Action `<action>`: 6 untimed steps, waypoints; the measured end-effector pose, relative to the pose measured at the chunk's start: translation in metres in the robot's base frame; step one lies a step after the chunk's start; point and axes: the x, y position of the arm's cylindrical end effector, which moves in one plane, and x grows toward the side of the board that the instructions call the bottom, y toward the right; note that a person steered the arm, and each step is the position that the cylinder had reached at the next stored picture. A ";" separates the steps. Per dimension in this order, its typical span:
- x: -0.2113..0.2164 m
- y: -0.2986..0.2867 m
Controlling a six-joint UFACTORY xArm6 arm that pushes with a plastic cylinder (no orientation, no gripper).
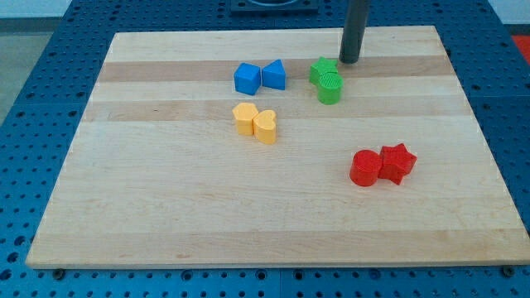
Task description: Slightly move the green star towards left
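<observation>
Tip (349, 60) just right of green star (323, 69), pointing straight down.

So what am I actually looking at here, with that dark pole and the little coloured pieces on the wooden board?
The dark pole is the end of a robot arm. It has no hand, so nothing is held; my tip just slides along the wooden board and nudges pieces. There is one camera, looking down at the board from its near edge. My tip sits near the view's top, just up and right of the green star, which touches a green round block below it. To their left sit two blue blocks, below those two yellow blocks, and lower right a red round block beside a red star.
</observation>
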 end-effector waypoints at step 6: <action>0.014 -0.024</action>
